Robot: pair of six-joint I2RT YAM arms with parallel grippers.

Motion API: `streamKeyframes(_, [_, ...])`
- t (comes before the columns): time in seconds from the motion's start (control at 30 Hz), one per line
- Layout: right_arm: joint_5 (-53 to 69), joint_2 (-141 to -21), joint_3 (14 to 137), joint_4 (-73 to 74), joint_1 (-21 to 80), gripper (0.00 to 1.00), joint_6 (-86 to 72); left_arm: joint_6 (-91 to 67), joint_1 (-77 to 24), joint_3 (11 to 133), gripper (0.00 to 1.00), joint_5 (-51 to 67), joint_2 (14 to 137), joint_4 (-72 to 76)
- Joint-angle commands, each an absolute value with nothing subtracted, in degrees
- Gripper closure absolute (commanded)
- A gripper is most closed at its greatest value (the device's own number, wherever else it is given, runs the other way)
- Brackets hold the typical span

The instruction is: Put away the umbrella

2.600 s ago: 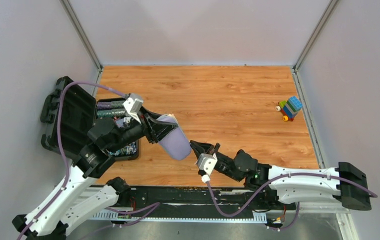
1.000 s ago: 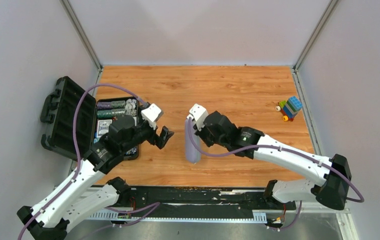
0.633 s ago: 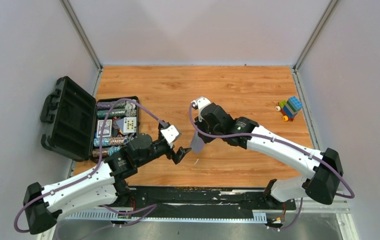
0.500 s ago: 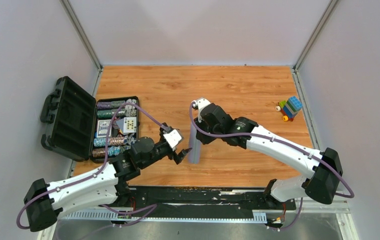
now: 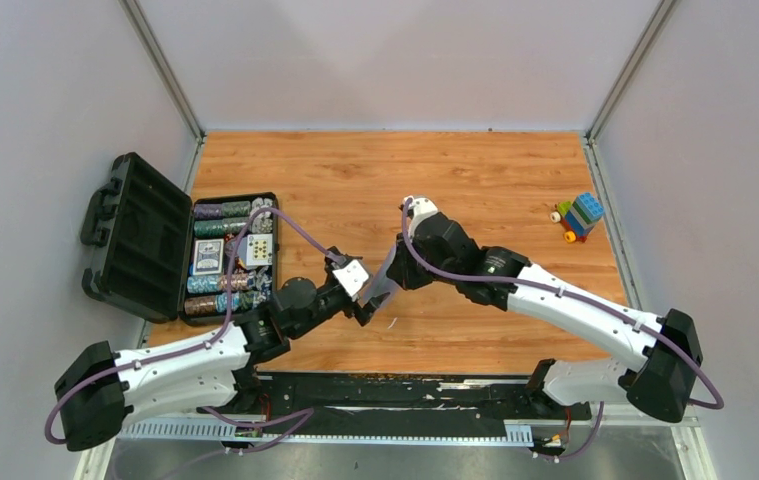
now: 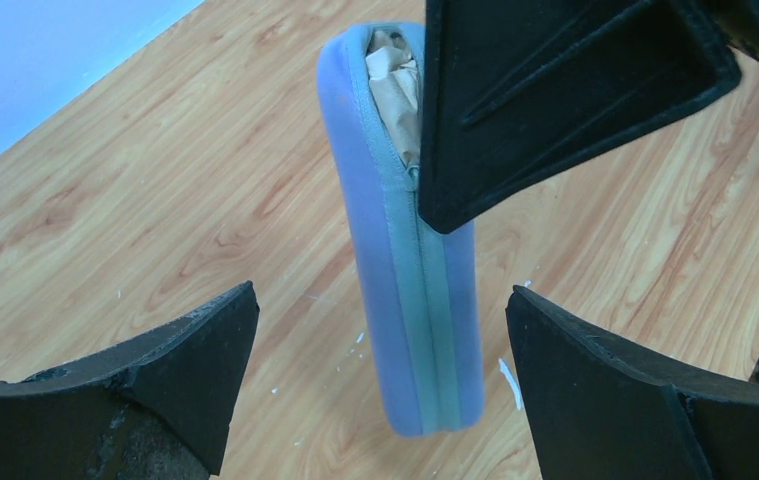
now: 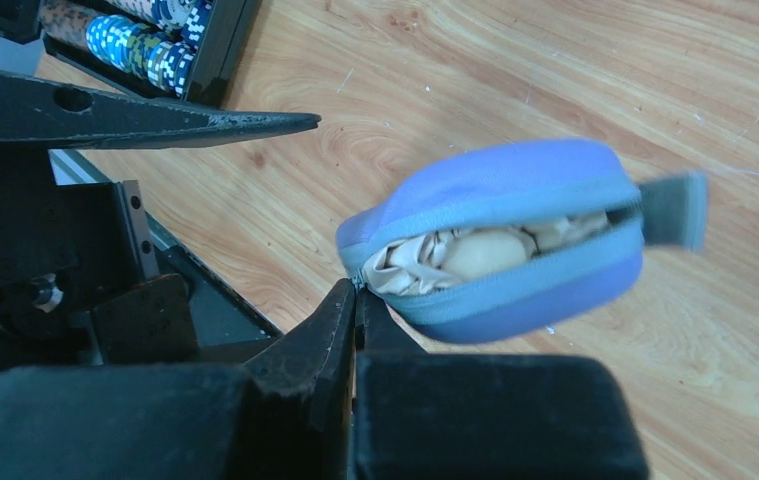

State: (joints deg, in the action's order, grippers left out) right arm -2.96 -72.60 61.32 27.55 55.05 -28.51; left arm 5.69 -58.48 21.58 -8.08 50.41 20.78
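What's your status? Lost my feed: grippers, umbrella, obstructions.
Right gripper shut on lilac oval zip case, open end. Left gripper open, straddling case. Beige fabric umbrella inside, zip part open. Nothing blocking.

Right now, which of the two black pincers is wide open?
The left arm's pincer: its fingers stand apart either side of the lilac zip case. The right arm's pincer is pinched shut on that case's zip edge.
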Motion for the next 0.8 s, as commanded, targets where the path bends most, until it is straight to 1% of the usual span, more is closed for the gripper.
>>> streamKeyframes(0.0, [-3.70, -68.58, 60.47, 18.52, 55.02, 1.00, -33.72, 5.60, -59.24, 22.35, 0.00, -10.57, 53.61, 28.74])
streamKeyframes(0.2, [-2.03, -66.39, 58.34, 15.58, 54.96, 1.00, -36.71, 7.51, -59.54, 24.68, 0.00, -9.91, 60.99, 32.52])
streamKeyframes(0.23, [-1.95, -66.02, 58.02, 15.26, 54.94, 1.00, -36.90, 7.79, -59.63, 25.04, 0.01, -9.58, 62.09, 32.89])
streamKeyframes(0.27, [-1.94, -65.69, 57.88, 15.21, 55.01, 1.00, -36.95, 7.85, -59.67, 25.24, 0.05, -9.38, 62.81, 33.25])
streamKeyframes(0.3, [-1.92, -65.32, 57.78, 15.17, 55.01, 1.00, -36.85, 7.87, -59.67, 25.18, 0.09, -9.12, 63.33, 33.76])
streamKeyframes(0.33, [-2.20, -64.98, 57.44, 15.20, 54.96, 1.00, -36.60, 7.94, -59.68, 24.89, 0.16, -8.53, 63.38, 34.25])
streamKeyframes(0.37, [-2.53, -64.61, 57.16, 15.31, 54.99, 1.00, -36.27, 8.07, -59.68, 24.61, 0.27, -8.25, 63.13, 34.44])
streamKeyframes(0.43, [-3.27, -63.92, 56.35, 15.82, 54.94, 1.00, -34.99, 8.25, -59.62, 24.03, 0.52, -8.33, 61.77, 33.92])
streamKeyframes(0.47, [-3.34, -63.68, 55.92, 16.03, 54.93, 1.00, -34.03, 8.45, -59.67, 24.04, 0.63, -8.54, 60.80, 32.99])
streamKeyframes(0.5, [-3.05, -63.57, 55.59, 16.34, 54.95, 1.00, -32.81, 8.92, -59.65, 24.12, 0.73, -8.84, 59.41, 31.73])
streamKeyframes(0.53, [-2.63, -63.74, 55.33, 17.01, 54.93, 1.00, -31.51, 9.29, -59.63, 24.27, 0.80, -9.27, 58.42, 30.48])
streamKeyframes(0.63, [-1.02, -66.02, 55.69, 19.22, 54.97, 1.00, -27.65, 10.88, -59.67, 25.17, 0.92, -10.85, 56.13, 26.37])
streamKeyframes(0.7, [3.75, -67.91, 56.04, 18.61, 55.34, 1.00, -25.81, 12.31, -59.68, 25.86, 0.95, -11.81, 55.94, 24.70])
streamKeyframes(0.77, [5.30, -70.05, 57.53, 18.90, 56.29, 1.00, -24.93, 13.32, -59.68, 27.02, 0.98, -12.65, 56.89, 22.29])
